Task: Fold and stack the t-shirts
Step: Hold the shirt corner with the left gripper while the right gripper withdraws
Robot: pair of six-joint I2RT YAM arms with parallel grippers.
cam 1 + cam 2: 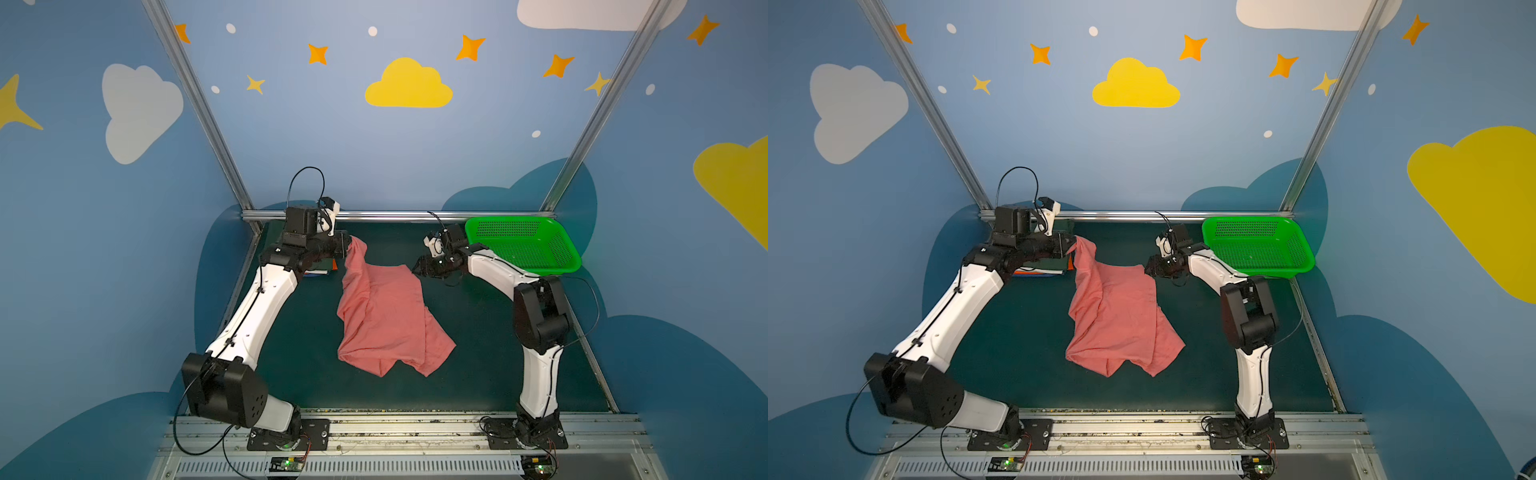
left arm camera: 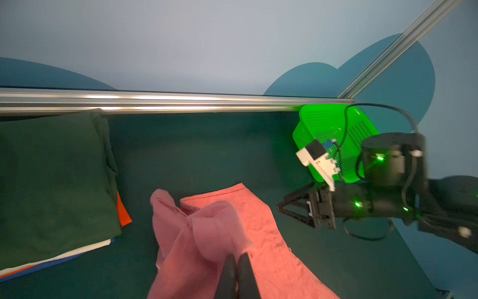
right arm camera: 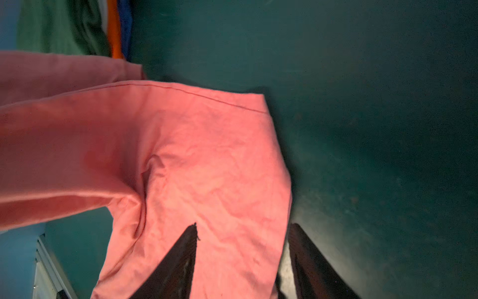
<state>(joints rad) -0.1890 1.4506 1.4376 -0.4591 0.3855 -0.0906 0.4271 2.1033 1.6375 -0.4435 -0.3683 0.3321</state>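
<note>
— Where is the shirt?

— Mid-mat, crumpled. Its long axis runs from the far edge toward the arm bases. One far corner is off the mat, pinched in the left gripper, whose fingers are pressed together on the cloth, just beside the stack.

— And the right gripper?

— It is at the other far corner, with its jaws standing apart and nothing clamped. In the right wrist view one of its fingers sits over the pink cloth and the other over bare mat, so the shirt's side edge runs up through the gap.

— So which arm takes that corner?

— The right, I'd say. It is far nearer, and the left is busy. The hemmed corner lies just ahead of the fingertips, toward the far rail and away from the basket.

— What does the next move turn on?

— Probably on reaching forward along that edge until both jaws straddle the corner before closing. I can't tell whether the lower finger is touching the cloth.
</note>
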